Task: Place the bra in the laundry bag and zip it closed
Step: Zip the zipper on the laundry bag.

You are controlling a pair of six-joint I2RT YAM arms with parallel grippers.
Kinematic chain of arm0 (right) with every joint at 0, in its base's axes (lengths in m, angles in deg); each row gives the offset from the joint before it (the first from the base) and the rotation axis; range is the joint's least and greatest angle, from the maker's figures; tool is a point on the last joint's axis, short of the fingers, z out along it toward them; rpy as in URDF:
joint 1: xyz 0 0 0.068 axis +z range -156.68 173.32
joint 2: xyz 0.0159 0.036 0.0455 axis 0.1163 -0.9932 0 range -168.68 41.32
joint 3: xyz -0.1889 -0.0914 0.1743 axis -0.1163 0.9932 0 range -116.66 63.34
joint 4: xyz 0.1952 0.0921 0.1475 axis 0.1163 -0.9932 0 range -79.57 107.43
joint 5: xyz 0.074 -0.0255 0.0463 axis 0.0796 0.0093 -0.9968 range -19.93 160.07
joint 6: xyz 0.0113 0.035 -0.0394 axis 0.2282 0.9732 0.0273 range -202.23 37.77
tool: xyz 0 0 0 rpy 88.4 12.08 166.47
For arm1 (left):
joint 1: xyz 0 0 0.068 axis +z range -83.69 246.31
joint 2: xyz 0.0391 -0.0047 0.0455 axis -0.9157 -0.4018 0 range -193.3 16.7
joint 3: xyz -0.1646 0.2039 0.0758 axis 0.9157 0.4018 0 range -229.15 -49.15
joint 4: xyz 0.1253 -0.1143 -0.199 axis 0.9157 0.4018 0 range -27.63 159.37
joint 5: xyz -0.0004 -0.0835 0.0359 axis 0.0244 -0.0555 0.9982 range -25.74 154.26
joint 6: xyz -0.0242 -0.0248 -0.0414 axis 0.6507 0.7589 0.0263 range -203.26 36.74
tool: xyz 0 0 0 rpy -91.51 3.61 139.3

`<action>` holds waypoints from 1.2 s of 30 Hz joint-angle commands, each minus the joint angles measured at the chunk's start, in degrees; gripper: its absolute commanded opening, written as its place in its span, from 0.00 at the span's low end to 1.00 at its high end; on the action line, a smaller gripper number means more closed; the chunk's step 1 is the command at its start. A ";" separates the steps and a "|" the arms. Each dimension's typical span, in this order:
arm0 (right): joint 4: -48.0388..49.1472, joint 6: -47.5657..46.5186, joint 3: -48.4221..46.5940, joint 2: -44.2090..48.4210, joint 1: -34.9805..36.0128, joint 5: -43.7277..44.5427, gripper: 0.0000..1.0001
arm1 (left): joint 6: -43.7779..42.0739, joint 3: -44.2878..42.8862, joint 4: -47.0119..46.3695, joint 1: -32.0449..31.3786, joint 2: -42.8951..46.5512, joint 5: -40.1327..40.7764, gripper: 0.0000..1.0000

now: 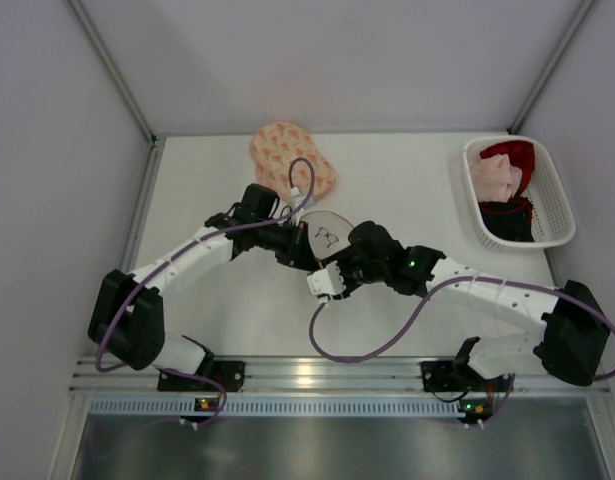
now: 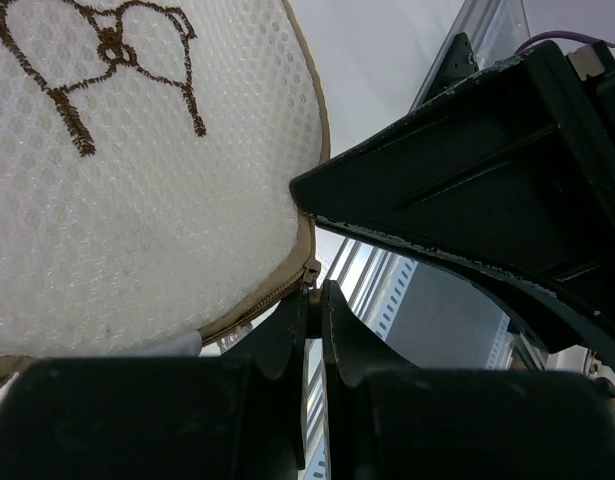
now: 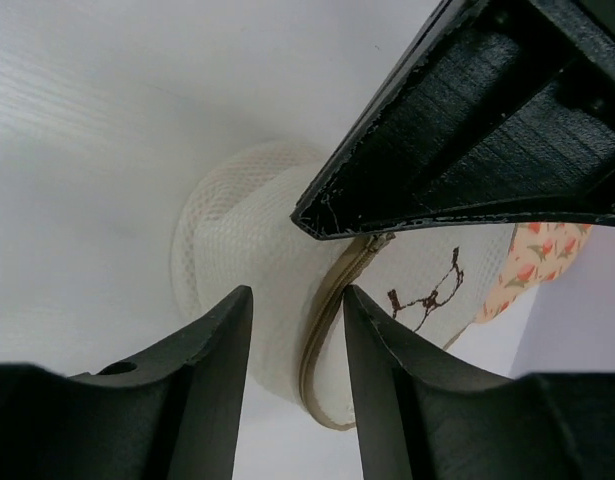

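On your left, the left gripper [image 2: 315,302] has its fingers pressed almost together, pinching the tan zipper edge of the bag [image 2: 137,190] right at the rim. Beyond it, toward the back of the table [image 1: 407,190], the floral bra [image 1: 283,152] lies flat, outside the bag, with the arm's purple cable crossing over it. The bag, a white mesh pouch with a brown stitched bra outline on its face, sits at the middle of the table between your two grippers, just in front of the bra. The zipper [image 3: 327,310] runs along its curved edge. To the right of the bag, the right gripper [image 3: 297,298] stands partly open. Its two fingers straddle the zipper line with clear space only on the left side, and you can see it has hold of nothing. The two grippers are very close together, nearly nose to nose. At the far right, a white basket [image 1: 559,200] holds red, pink and dark clothes [image 1: 502,175], well apart from the bag.
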 commanded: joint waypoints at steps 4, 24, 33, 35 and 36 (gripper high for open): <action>7.68 1.89 -3.32 -1.06 0.96 2.53 0.37 | 1.15 -0.20 -2.72 -0.30 0.59 -1.17 0.00; 6.72 2.07 0.99 4.12 -1.41 4.65 0.00 | 1.32 2.17 -2.81 5.49 0.67 -1.96 0.00; 5.22 1.10 3.36 6.76 -3.26 5.00 0.00 | -0.17 2.88 -2.72 8.93 -0.82 -1.08 0.00; 5.04 0.84 4.06 7.03 -3.78 5.08 0.00 | -0.43 2.70 -2.72 8.93 -0.82 -0.29 0.00; 4.87 0.75 4.16 7.12 -3.87 5.08 0.00 | -0.52 2.61 -2.72 8.93 -0.91 0.06 0.00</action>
